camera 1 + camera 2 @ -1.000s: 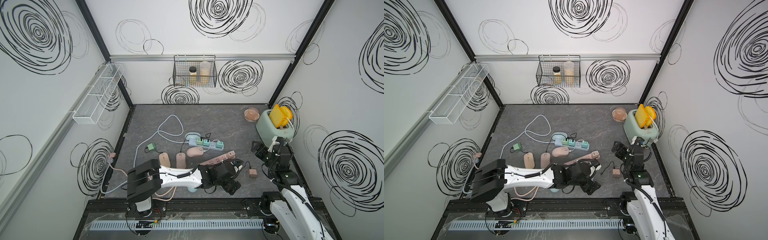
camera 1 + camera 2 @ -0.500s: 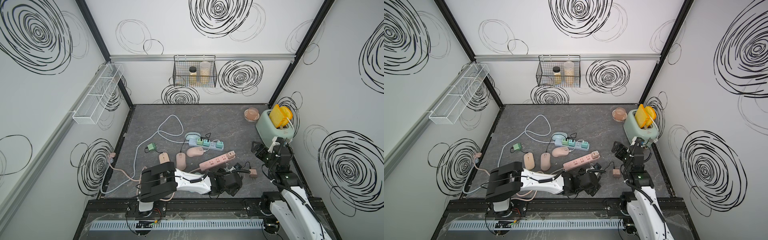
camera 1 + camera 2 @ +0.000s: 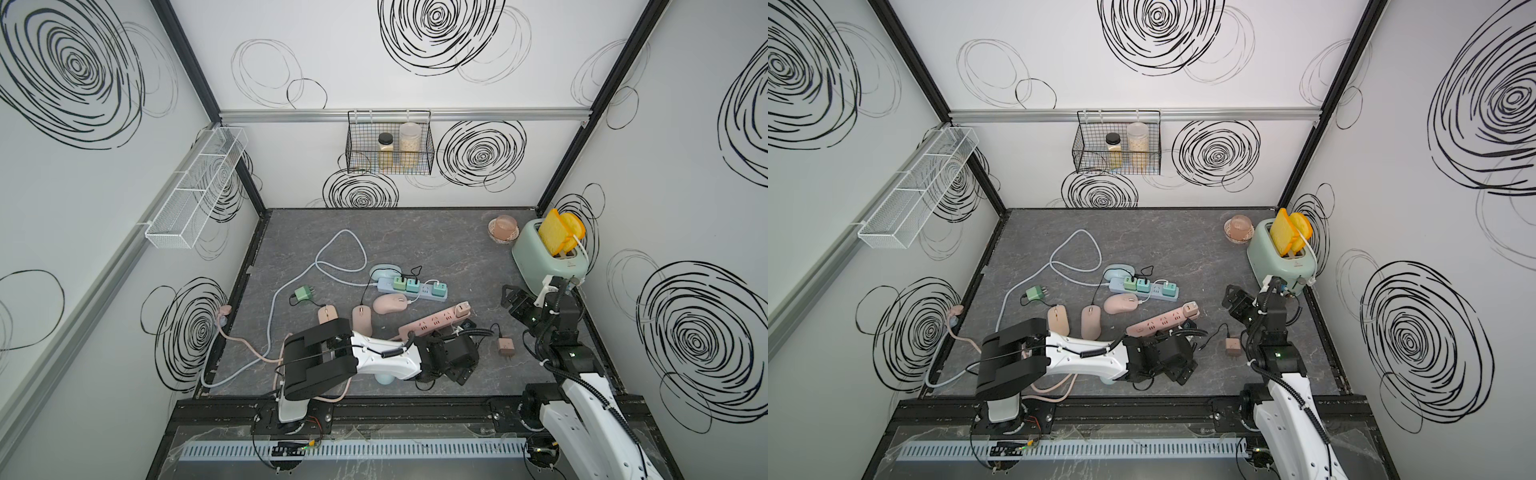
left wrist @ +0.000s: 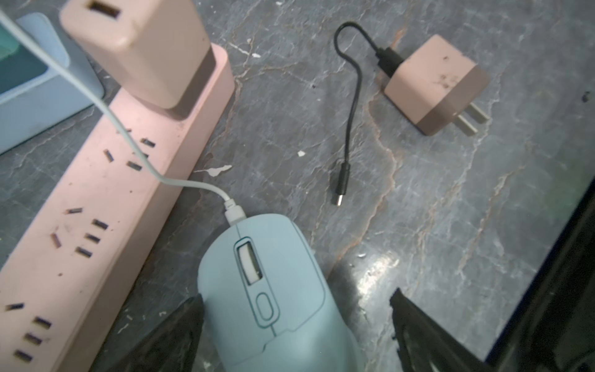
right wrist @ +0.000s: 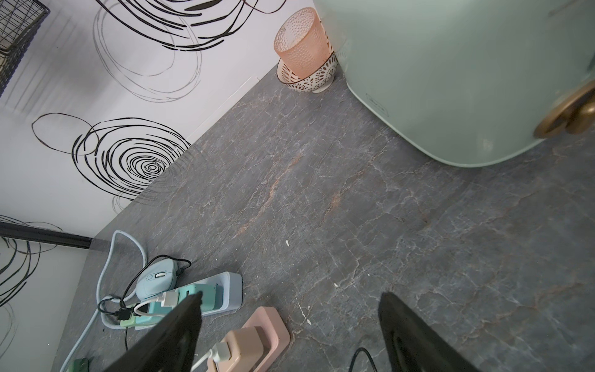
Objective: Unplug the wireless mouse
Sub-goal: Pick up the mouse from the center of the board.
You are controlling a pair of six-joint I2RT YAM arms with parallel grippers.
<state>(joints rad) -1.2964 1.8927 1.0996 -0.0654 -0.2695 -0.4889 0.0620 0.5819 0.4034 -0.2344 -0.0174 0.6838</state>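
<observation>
I see the blue mouse [image 4: 267,290] as smooth matt plastic; the pink power strip [image 4: 96,209] looks matt too, but scuffed and speckled. The tabletop [image 4: 434,193] reads as veined grey stone with a slight sheen. The toaster [image 5: 450,80] has a smooth satin shell.

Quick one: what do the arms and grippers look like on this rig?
Left arm and right arm: white shells, black joints and wrists, black cables running outside. Left gripper and right gripper: matte black, tapered pointed fingers.
</observation>
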